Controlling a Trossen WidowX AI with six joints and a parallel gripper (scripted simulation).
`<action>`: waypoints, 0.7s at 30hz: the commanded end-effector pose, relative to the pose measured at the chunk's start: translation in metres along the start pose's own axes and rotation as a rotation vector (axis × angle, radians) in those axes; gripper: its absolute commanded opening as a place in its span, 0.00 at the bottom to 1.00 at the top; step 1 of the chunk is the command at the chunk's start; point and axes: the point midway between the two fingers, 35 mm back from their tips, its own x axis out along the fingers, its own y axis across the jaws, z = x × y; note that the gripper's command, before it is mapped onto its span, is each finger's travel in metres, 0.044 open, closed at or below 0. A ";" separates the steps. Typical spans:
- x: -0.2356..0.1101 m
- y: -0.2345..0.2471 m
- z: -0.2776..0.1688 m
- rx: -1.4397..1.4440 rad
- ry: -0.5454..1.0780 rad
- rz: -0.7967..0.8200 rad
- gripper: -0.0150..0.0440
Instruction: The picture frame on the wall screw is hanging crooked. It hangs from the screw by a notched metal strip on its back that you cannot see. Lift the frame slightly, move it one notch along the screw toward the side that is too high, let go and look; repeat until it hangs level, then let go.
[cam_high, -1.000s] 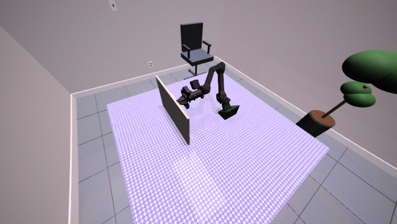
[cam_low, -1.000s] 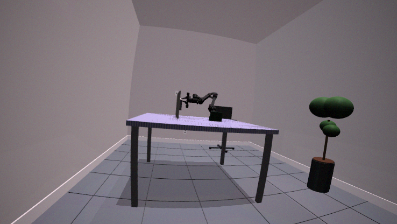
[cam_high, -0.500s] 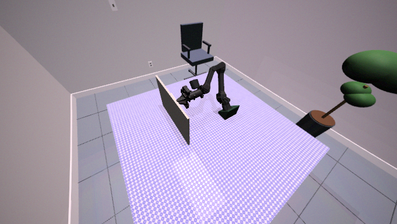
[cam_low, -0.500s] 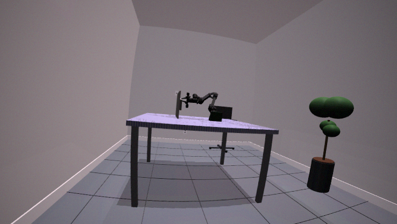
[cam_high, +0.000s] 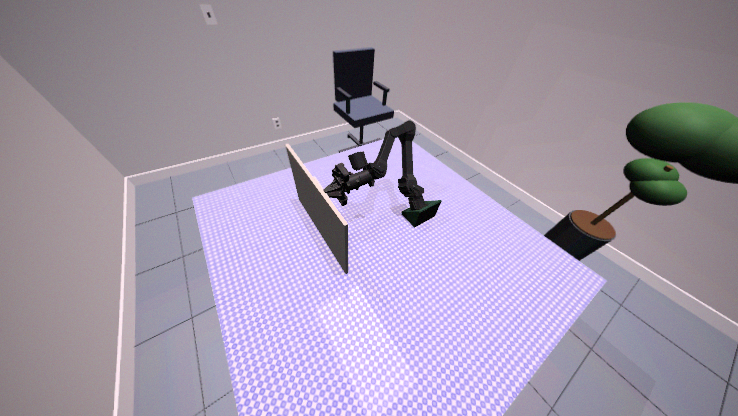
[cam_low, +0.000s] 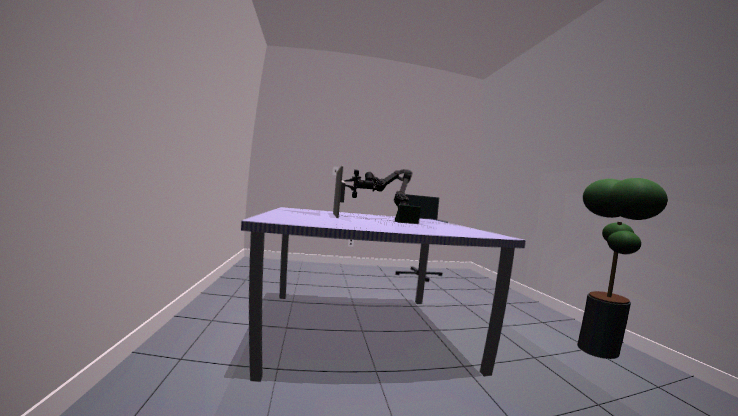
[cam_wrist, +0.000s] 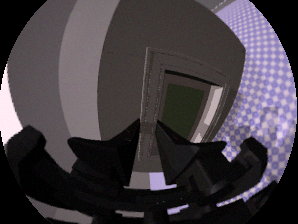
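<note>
The picture frame (cam_wrist: 150, 70) has a grey border around a dark green picture and hangs on the upright wall panel (cam_high: 315, 206) (cam_low: 337, 192) (cam_wrist: 180, 23) that stands on the table (cam_high: 413, 310) (cam_low: 382, 235). It shows only in the wrist view, where it looks slanted; the top and exterior views hide it behind the panel. My gripper (cam_wrist: 148, 121) (cam_high: 333, 194) (cam_low: 345, 180) reaches out level to the panel's face. It is shut on one bar of the frame, which runs between the two dark fingers. The screw and the notched strip are hidden.
The arm's base (cam_high: 421, 211) (cam_low: 408, 213) stands on the table behind the panel. An office chair (cam_high: 356, 93) is on the floor beyond the table. A potted plant (cam_high: 581, 235) (cam_low: 620, 206) stands to the right of the table.
</note>
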 end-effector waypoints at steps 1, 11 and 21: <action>0.000 0.003 0.001 0.003 -0.003 0.016 0.25; 0.000 -0.001 0.001 0.002 -0.003 0.016 0.25; 0.000 -0.004 0.001 0.002 -0.003 0.016 0.25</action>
